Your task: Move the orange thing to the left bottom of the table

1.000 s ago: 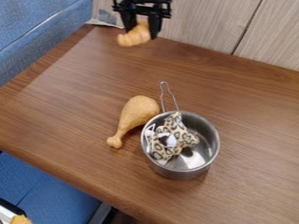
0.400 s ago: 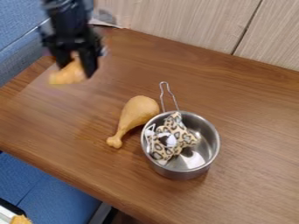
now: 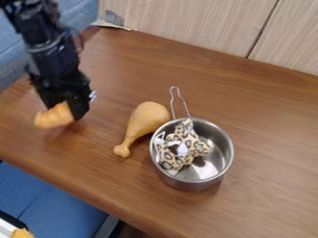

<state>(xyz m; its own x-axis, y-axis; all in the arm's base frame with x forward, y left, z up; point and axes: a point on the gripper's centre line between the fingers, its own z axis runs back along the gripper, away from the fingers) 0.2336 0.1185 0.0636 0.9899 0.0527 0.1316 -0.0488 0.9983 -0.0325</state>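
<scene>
Gripper (image 3: 64,111) at the left side of the table (image 3: 261,116), fingers clamped on the orange thing (image 3: 52,117). Item is held by its inner end, presumably so that a firm pinch carries it while the rest projects free for setting down. Faint shadow below suggests it hangs just above the wood; exact clearance cannot be told. Drumstick (image 3: 144,122) lies just beside the metal pot (image 3: 192,185), which contains a spotted cloth toy (image 3: 180,146) — both stand right of the likely route, so neither should obstruct. Long axis of the held item runs aslant — inner end up and right between the fingers, blunt free end down and left. Remaining work, in my judgement: slightly nearer the bottom edge, lower, release.
</scene>
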